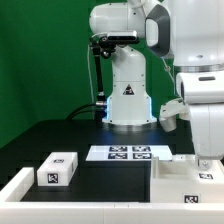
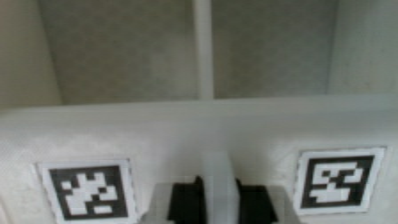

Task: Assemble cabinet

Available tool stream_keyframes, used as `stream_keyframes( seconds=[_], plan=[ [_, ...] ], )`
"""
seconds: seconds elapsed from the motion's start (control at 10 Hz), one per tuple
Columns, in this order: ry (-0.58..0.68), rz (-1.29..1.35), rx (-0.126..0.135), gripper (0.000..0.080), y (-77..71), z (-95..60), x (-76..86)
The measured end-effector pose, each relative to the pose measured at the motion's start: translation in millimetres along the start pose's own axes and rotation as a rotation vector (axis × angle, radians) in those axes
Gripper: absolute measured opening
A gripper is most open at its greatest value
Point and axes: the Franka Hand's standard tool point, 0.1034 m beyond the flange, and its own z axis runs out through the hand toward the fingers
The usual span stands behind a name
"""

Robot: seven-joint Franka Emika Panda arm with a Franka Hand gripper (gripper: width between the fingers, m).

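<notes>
- One large white plastic box-like cabinet [image 1: 178, 185] sits on the black desk [image 1: 60, 135], at the exterior view's right; two square tags [image 2: 86, 190] show in the wrist view.
- Two dark fingers [image 2: 178, 203] are closed on its thin wall.
- One small white tagged block [image 1: 57, 170] lies well apart.

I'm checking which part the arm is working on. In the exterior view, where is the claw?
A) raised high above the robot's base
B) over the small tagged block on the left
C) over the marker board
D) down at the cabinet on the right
D: the claw is down at the cabinet on the exterior view's right, and the wrist view shows its fingers on either side of a cabinet wall.
</notes>
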Motion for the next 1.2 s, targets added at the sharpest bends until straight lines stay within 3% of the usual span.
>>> stream_keyframes(
  seconds=[0.2,0.4,0.5,0.6,0.7,1.2],
  plan=[
    [0.000,0.001,0.001,0.0064,-0.2,0.5,-0.3],
    [0.002,0.006,-0.014,0.0381,1.9,-9.3,4.0],
    [0.000,0.021,-0.024,0.0381,-3.4,-17.1,6.0],
    [-0.003,0.024,-0.032,0.0560,-16.8,-21.5,5.2],
    [-0.011,0.026,-0.028,0.0621,-30.7,-21.7,2.0],
    [-0.010,0.028,-0.023,0.0649,-29.9,-18.7,1.2]
  ],
)
